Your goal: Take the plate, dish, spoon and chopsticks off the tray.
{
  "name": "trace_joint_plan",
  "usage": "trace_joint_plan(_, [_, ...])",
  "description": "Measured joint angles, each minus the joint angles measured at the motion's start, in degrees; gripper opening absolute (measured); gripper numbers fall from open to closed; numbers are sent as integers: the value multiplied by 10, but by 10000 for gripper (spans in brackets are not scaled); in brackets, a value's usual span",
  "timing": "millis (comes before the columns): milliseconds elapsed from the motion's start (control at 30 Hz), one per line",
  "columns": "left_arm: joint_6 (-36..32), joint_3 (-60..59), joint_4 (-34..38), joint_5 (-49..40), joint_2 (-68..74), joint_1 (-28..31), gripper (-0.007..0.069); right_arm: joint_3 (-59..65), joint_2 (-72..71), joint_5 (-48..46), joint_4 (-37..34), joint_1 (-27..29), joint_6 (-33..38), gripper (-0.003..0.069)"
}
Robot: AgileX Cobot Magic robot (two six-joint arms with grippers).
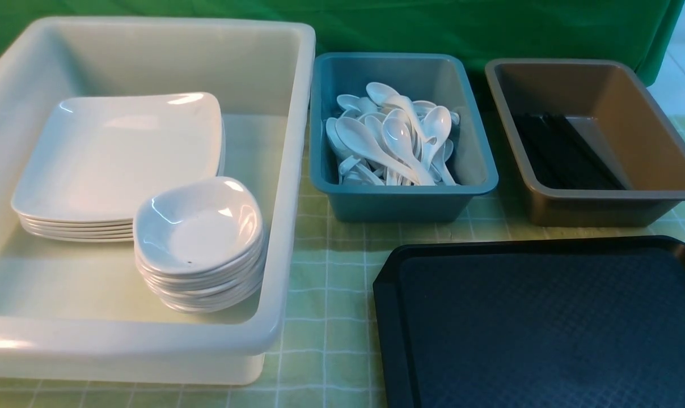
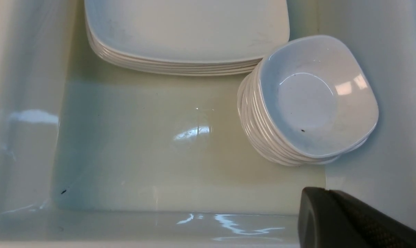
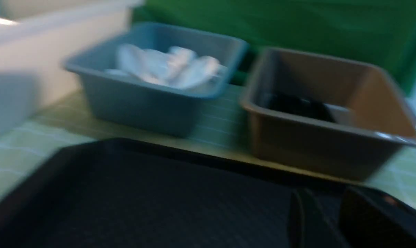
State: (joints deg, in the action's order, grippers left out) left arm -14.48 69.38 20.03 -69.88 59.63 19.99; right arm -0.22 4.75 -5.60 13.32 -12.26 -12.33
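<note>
Overhead, left end effector (image 2: 335, 220) closed above white tub (image 2: 29, 137); tray (image 1: 546, 317) bare

A: What does the plate (image 1: 115, 153) look like?

B: Glossy white, smooth as glazed ceramic or melamine, with bright glints. The small dishes (image 1: 198, 226) have the same shine.

A: And the big white tub (image 1: 288, 170)?

B: Smooth, slightly translucent plastic, shiny on the rim.

A: The spoons (image 1: 396, 141)?

B: Glossy white too. The teal tub (image 1: 402, 198) and brown tub (image 1: 597, 207) look like satin plastic.

A: The tray (image 1: 546, 328)?

B: Matt black plastic with a fine pebbled texture. The tablecloth (image 1: 325, 317) looks like checked cloth.
</note>
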Motion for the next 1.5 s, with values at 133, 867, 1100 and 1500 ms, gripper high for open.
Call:
trace_joint_plan(133, [-3, -1, 5, 0, 0, 0, -13, 6, -15, -25, -5, 57, 0, 157])
trace_joint_plan(867, [-7, -1, 72, 5, 0, 0, -13, 6, -46, -67, -98, 88, 0, 209])
trace_joint_plan(1100, [-7, -1, 82, 15, 0, -26, -13, 6, -46, -67, -109, 88, 0, 225])
trace_joint_plan(1500, [-44, -1, 53, 15, 0, -201, -13, 6, -46, -69, -110, 88, 16, 235])
